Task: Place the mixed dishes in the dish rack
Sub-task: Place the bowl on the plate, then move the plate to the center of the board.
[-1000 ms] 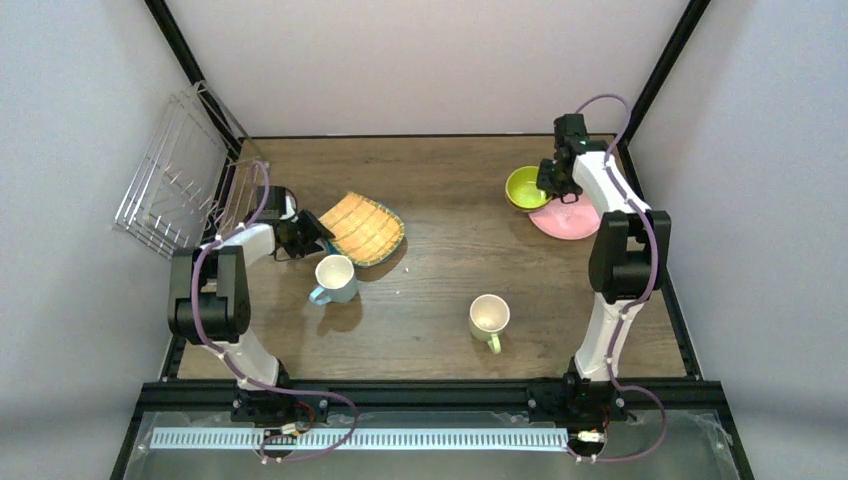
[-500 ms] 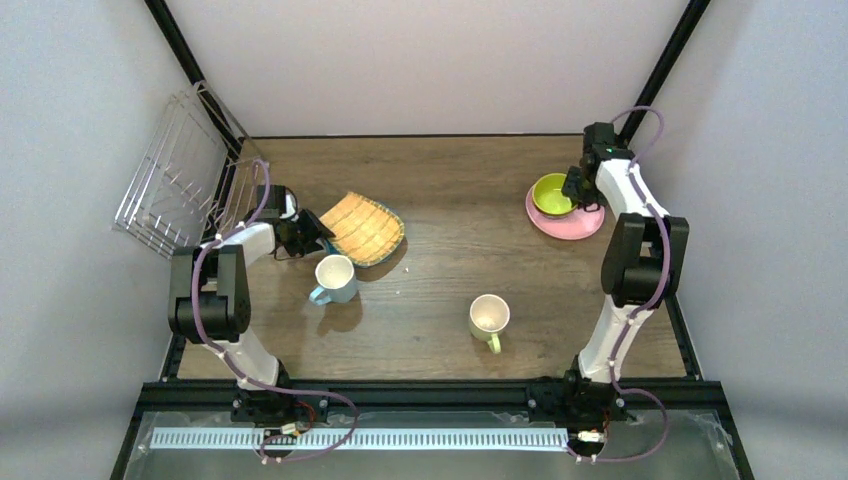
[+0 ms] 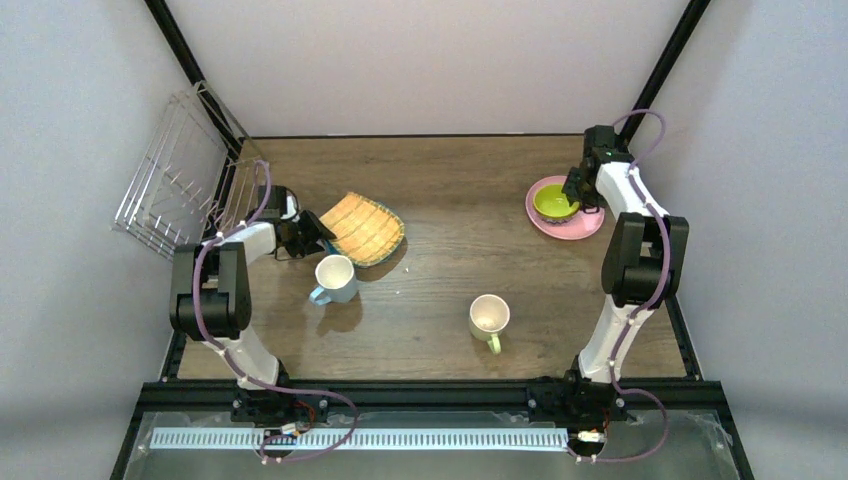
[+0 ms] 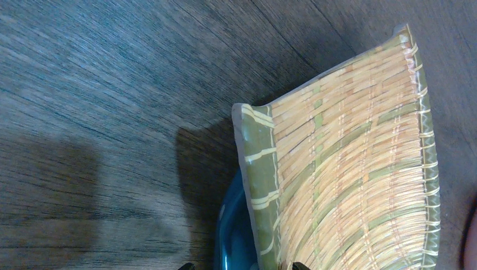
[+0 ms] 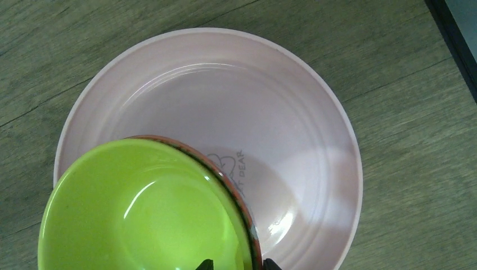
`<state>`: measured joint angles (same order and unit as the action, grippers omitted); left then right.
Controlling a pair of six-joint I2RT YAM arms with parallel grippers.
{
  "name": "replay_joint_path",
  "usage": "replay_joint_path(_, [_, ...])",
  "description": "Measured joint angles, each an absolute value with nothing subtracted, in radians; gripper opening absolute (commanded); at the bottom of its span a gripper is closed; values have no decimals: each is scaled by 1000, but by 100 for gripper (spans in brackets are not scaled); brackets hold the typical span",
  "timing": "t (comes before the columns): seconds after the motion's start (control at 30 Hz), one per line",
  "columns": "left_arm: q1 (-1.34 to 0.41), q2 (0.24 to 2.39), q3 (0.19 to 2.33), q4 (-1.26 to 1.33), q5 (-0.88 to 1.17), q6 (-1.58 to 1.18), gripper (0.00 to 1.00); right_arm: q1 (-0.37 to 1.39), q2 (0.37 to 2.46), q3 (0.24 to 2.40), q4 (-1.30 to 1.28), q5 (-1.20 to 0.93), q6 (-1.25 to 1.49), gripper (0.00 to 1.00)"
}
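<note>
The lime-inside bowl [image 3: 553, 201] [image 5: 140, 214] sits on the pink plate [image 3: 585, 225] [image 5: 270, 101] at the far right. My right gripper [image 3: 574, 192] [image 5: 238, 264] is open, one fingertip on each side of the bowl's rim with a gap on the inner side. The tan woven-look plate [image 3: 365, 228] [image 4: 349, 169] lies on top of the teal plate [image 4: 236, 236]. My left gripper [image 3: 318, 230] [image 4: 242, 266] is wide open, its tips straddling the near edges of both plates. The light-blue mug [image 3: 335, 276] and the pale yellow-green mug [image 3: 489, 317] stand upright mid-table.
The wire dish rack [image 3: 185, 175] stands tilted up against the left wall, beyond the table's left edge. Black frame posts run along the table's back corners and sides. The light-blue mug is close to the left arm's wrist.
My right arm carried the bowl rightward and set it down onto the pink plate, then its jaws opened off the rim. The left arm has not moved.
</note>
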<state>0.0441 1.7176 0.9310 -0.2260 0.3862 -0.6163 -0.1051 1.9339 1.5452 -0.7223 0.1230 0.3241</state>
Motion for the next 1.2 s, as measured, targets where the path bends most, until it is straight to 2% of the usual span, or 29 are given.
replay_joint_path(0.27, [44, 1729, 943, -226, 388, -612, 99, -118, 1935, 1541, -707, 123, 327, 61])
replay_joint_path(0.47, [44, 1739, 948, -226, 389, -609, 99, -118, 1946, 1538, -704, 124, 329, 71])
replay_joint_path(0.57, [44, 1740, 949, -227, 391, -608, 97, -118, 1946, 1523, -698, 124, 336, 85])
replay_joint_path(0.63, [44, 1747, 954, -227, 392, -607, 95, -118, 1946, 1514, -695, 125, 339, 98])
replay_joint_path(0.67, [44, 1752, 957, -226, 395, -607, 94, -118, 1946, 1513, -694, 126, 341, 99])
replay_joint_path(0.9, [42, 1771, 971, -222, 410, -606, 88, -118, 1946, 1500, -678, 143, 350, 99])
replay_joint_path(1.2, [4, 1822, 1026, -226, 400, -614, 87, -118, 1904, 1500, -667, 147, 352, 99])
